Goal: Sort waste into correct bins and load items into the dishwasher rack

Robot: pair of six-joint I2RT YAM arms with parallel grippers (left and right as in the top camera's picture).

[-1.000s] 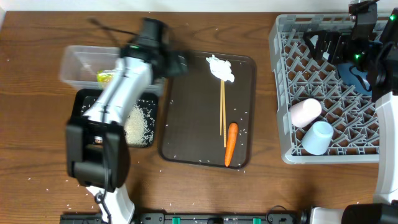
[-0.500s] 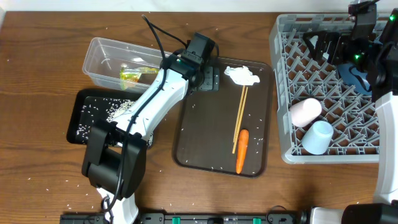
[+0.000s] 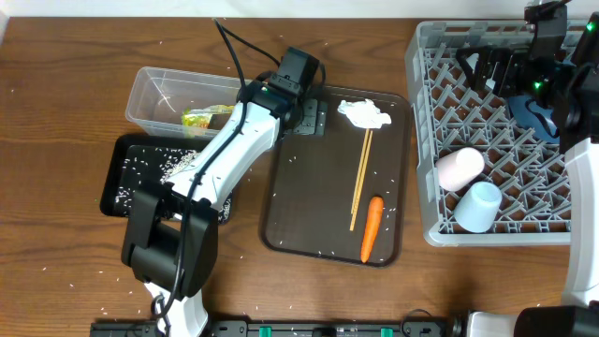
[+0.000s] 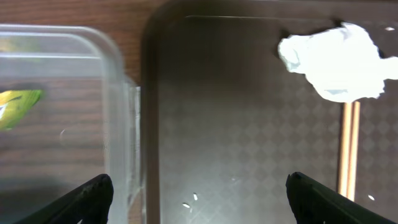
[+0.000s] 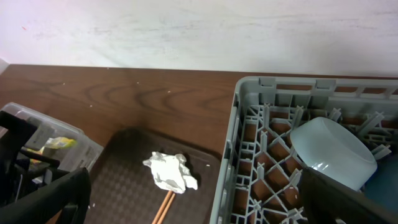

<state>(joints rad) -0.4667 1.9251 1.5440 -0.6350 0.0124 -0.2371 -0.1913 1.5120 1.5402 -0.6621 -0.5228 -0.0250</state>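
My left gripper (image 3: 309,118) is open and empty over the top left corner of the dark brown serving tray (image 3: 318,211), between it and the clear tub (image 3: 154,86); in its wrist view the jaws (image 4: 199,199) straddle the tub wall (image 4: 121,124). The yellow-green wrapper (image 3: 201,119) lies in the tub. The crumpled tissue (image 3: 363,112), chopsticks (image 3: 360,178) and carrot (image 3: 372,227) lie on the serving tray. Rice lies scattered in the black tray (image 3: 117,183). My right gripper (image 3: 487,70) is open and empty above the grey rack (image 3: 421,140), which holds the pink cup (image 3: 459,168), light-blue cup (image 3: 479,206), blue dish (image 3: 535,114) and light-blue bowl (image 5: 333,152).
Loose rice grains dot the wooden table around the trays. The left arm lies across the black tray and the tub's right end. The right wrist view also shows the tissue (image 5: 169,172) and the rack's near wall (image 5: 227,180).
The left arm swung right from over the tub to the serving tray's top left corner. The tub and the serving tray now sit further right. The carrot rolled slightly right.
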